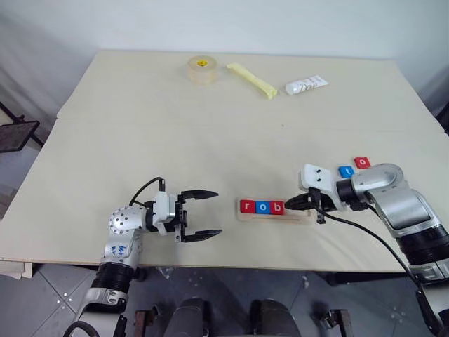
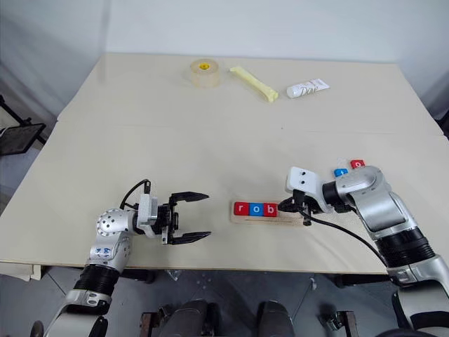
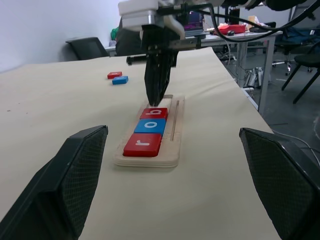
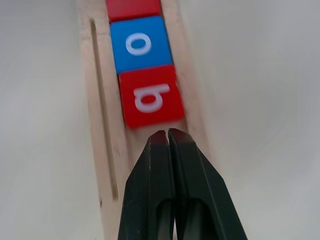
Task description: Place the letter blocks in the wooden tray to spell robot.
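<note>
The wooden tray [image 1: 275, 215] lies near the table's front edge and holds three letter blocks in a row: red r [image 1: 246, 206], blue o [image 1: 262, 207], red b [image 1: 277, 208]. My right gripper [image 1: 287, 206] is shut and empty, its tips over the tray just right of the b block [image 4: 150, 96]. A blue block [image 1: 346, 170] and a red block [image 1: 362, 162] lie loose on the table beyond my right arm. My left gripper [image 1: 214, 213] stands open and empty to the left of the tray [image 3: 150, 155].
At the table's far side sit a tape roll [image 1: 202, 69], a yellow stick [image 1: 252, 80] and a white tube [image 1: 306, 85]. The table's front edge [image 1: 231, 265] runs close below both grippers.
</note>
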